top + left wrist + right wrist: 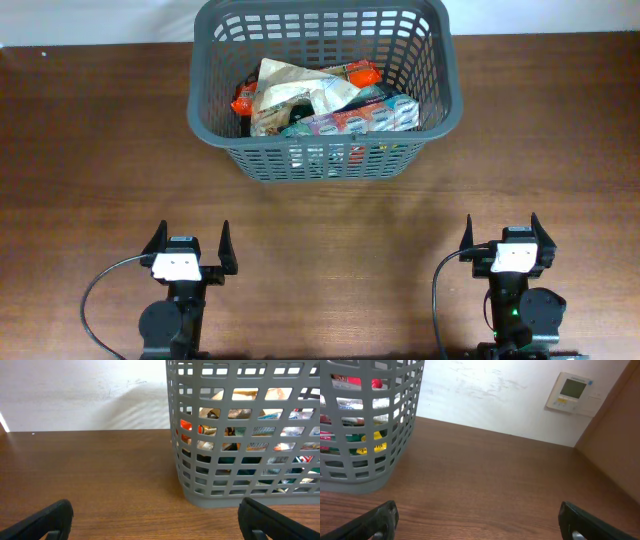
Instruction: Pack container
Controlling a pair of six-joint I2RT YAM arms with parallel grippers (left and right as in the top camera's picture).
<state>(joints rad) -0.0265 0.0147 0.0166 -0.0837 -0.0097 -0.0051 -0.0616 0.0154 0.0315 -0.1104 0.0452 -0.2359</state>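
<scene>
Two walls meet behind a dark brown wooden table (100, 150): a white wall (85, 395) and, at the far right of the right wrist view, a brown wooden panel (620, 435), with one pale thermostat (571, 392) mounted on the white wall at the upper right of that frame. One container (325, 160), a grey slotted basket, stands upright at the top centre of the overhead frame, near the table's far edge. It holds a loose heap of packets: one crumpled cream packet (290, 85), two orange-red packets (243, 98) at the left and upper right of the heap, and one patterned teal and pink packet (365, 118); whether more lie beneath them cannot be told. Both arms sit low at the bottom edge of the frame, well apart from the basket, fingers pointing toward it. The left gripper (191, 240) has its jaws spread wide and holds nothing; the right gripper (502, 228) is likewise spread and bare. One black cable (95, 290) loops beside each base.
</scene>
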